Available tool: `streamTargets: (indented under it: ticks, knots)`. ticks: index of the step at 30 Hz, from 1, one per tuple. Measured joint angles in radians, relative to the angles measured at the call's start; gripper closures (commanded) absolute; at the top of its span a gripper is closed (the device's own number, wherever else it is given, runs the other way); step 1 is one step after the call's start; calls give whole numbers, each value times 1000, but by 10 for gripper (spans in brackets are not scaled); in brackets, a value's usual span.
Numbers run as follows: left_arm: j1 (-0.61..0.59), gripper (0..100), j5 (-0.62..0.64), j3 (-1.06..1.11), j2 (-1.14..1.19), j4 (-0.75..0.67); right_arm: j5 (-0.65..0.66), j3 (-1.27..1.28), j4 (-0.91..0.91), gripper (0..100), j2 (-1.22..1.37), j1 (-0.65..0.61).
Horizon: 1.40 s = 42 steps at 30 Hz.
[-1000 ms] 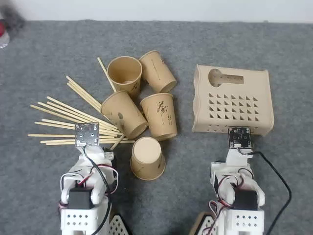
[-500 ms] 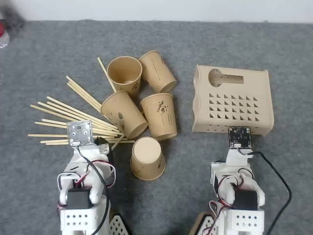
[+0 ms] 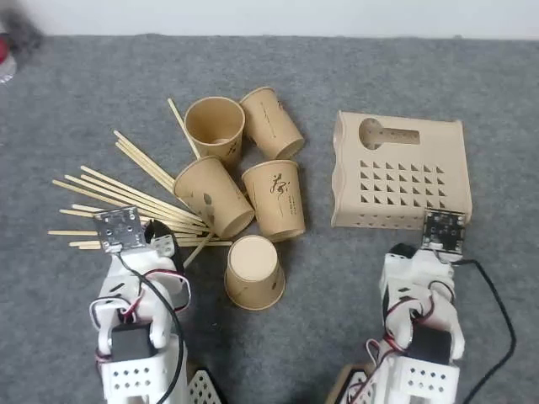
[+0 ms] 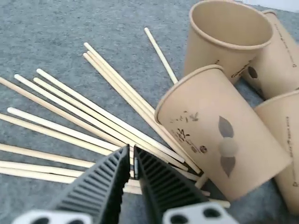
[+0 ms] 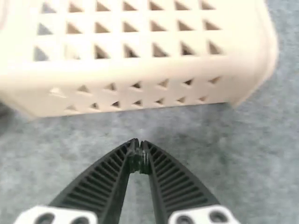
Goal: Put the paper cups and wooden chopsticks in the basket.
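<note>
so far, nothing done.

high view: all five paper cups [image 3: 213,196] sit in a cluster on the grey surface [image 3: 438,76]. one has its mouth up, one stands upside down and the others are tipped over. the wooden chopsticks [image 3: 126,198] fan out just beside the cluster, and a few run up against the nearest cups. the basket [image 3: 400,172] lies apart from the cups, on the right arm's side, with a perforated wall facing up. it looks tipped onto its side, and its opening is not visible from here. no cup or stick is in it as far as can be seen. judgement: the whole task is left, and the basket may need righting, or loading through its side.

left wrist view: the left claw [image 4: 131,156] is clenched to a thin slit and holds nothing. it hangs over the gathered ends of the chopsticks [image 4: 93,116], tips just above a stick crossing beneath. whether they touch cannot be told. the nearest cup [image 4: 224,140] lies on its side near the claw, toward the cluster, with sticks running up to its rim.

right wrist view: the right claw [image 5: 136,145] is clenched, tips meeting, nothing held. the basket [image 5: 140,56] is straight ahead. its latticed wall is near the tips but apart, with a strip of bare surface [image 5: 243,154] between.
</note>
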Motion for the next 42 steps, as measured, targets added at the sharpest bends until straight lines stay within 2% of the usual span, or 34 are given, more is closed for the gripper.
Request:
streamTargets:
  ticks: [2, 6, 9, 12, 14, 16, 19, 25, 31, 36, 42]
  knots:
    - [-5, 987, 0, 0, 0, 0, 63, 0, -5, 989, 0, 28]
    - [-6, 987, -34, 0, 0, 31, 295, -9, -9, 989, 0, 54]
    - [-6, 987, -160, 0, 0, 75, 462, -52, -9, 989, 0, 54]
    - [-6, 987, -305, 0, 0, 103, 539, -98, -9, 988, 0, 54]
    - [-11, 987, -388, 0, 0, 123, 526, -169, 17, 963, 0, 58]
    - [-40, 987, -446, 0, 0, 147, 459, -284, 68, 887, 0, 66]
    - [-66, 987, -468, 0, 0, 155, 394, -482, 71, 771, -9, 61]
    - [-71, 987, -473, 0, 0, 158, 377, -664, 55, 818, 186, -57]
    - [-71, 987, -473, 0, 0, 158, 367, -961, 66, 822, 612, -157]
    - [-71, 987, -473, 0, 0, 158, 359, -1359, 207, 822, 1068, -253]
    - [-71, 987, -473, 0, 0, 158, 249, -1870, 339, 822, 1631, -287]
